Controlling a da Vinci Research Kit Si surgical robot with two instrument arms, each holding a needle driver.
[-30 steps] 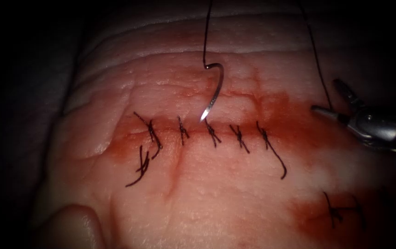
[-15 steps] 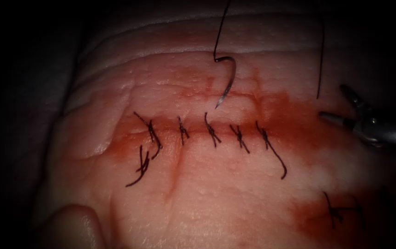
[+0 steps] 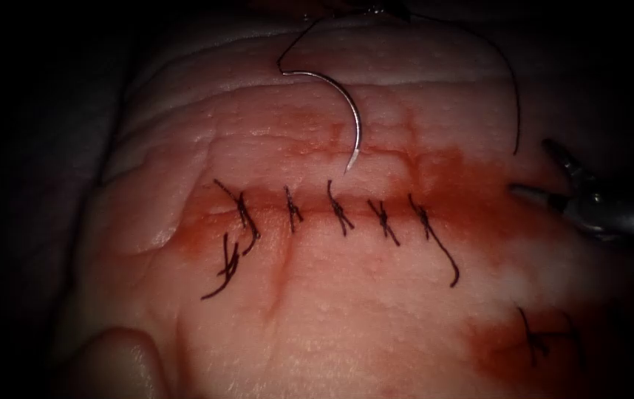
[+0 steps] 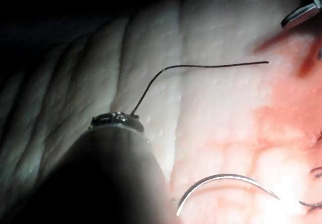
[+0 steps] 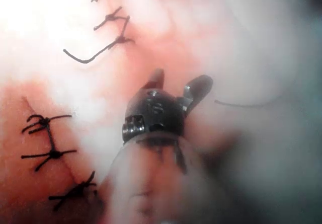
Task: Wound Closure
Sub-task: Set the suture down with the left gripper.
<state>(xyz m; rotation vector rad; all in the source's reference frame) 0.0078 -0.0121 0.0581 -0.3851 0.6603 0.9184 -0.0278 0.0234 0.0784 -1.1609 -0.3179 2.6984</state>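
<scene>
Hanging free above the tissue (image 3: pixel 376 295), the curved needle (image 3: pixel 352 118) is a thin, bright steel arc, and its sharp tip points down to a spot just above the cut (image 3: pixel 309 201). No part of it is in the tissue. Dark thread (image 3: pixel 513 103) leaves its blunt end, goes up to the top edge, then falls in a long loop on the right side and ends loose near the right tool (image 3: pixel 553 174).

The tissue is pale, moist and finely pebbled, with soft folds on the far side. Red fluid (image 3: pixel 465 185) stains it around the cut. Five dark knotted stitches (image 3: pixel 339 210) cross the cut in a row, with short stiff tails.

The right tool comes in low from the right, beside the right end of the cut. Its two metal jaws stand well apart and hold nothing.

The left tool (image 4: pixel 116 119) holds the thread just at its tip in the left wrist view, shaft pointing toward the folds; its jaws are closed on it.
</scene>
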